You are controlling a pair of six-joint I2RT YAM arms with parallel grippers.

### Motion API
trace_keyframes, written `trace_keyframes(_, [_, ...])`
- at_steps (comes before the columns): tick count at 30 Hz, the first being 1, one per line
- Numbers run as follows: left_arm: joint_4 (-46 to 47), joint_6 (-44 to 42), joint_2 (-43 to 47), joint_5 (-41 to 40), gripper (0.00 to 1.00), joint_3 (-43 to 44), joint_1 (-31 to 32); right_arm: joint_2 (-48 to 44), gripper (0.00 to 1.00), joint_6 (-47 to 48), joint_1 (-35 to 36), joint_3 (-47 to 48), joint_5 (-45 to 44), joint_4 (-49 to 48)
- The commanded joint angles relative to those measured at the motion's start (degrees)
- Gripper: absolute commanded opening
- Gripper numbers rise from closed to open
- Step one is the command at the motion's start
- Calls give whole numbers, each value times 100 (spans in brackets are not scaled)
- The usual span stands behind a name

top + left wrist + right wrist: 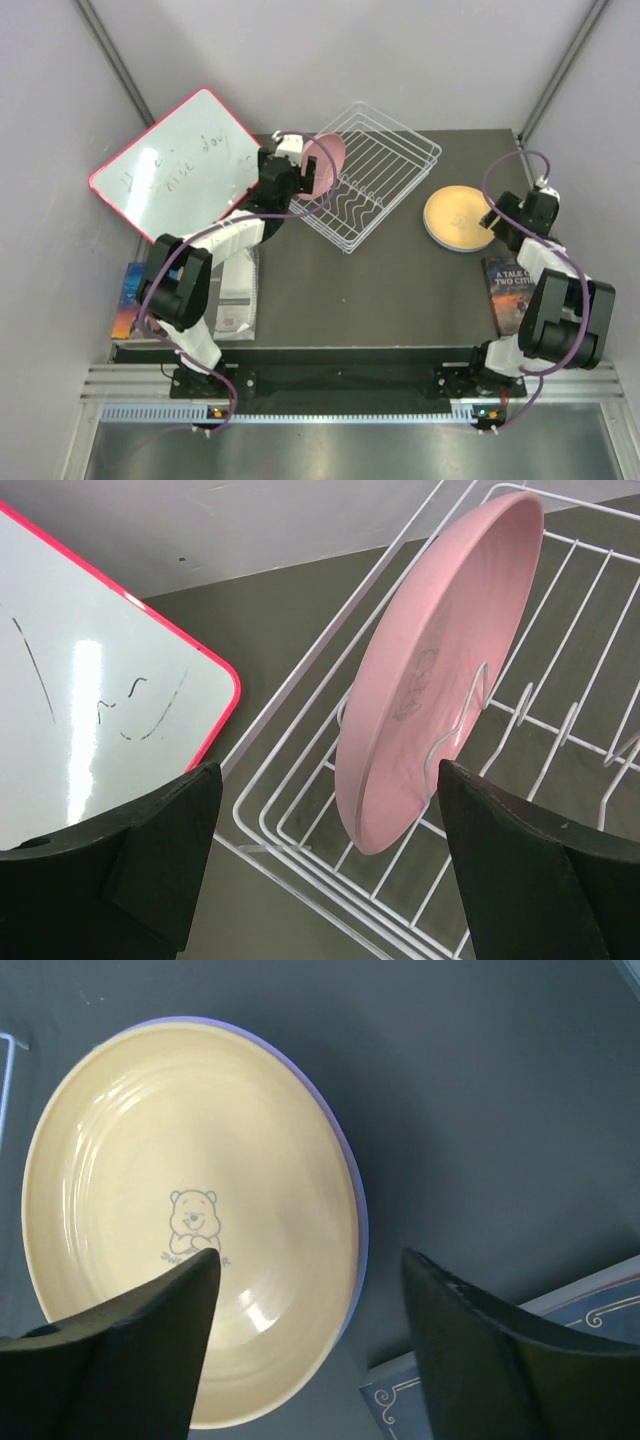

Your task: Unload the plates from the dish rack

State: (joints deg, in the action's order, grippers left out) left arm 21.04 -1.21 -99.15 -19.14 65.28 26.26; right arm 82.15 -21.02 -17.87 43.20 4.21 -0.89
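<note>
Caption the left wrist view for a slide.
Open left fingers face the pink plate standing on edge in the wire dish rack, whiteboard alongside.

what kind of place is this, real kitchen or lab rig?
Most likely a lab test booth, not a kitchen: plain grey walls close in a dark table, two arms are bolted to a metal rail, and the props are a dish rack, whiteboard and book.
</note>
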Motion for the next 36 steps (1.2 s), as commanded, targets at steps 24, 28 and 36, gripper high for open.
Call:
trace_keyframes(24, [761,-397,-561,-2,0,565,-25,-1518,80,229,55,321,-104,291])
trace_keyframes(28, [1121,-581,-500,-177,0,442,37,-1588,80,221,55,268,-139,291])
trace_keyframes(36, [2851,-2285,-587,-1985,0,179,617,-1623,80,203,55,233,-139,290])
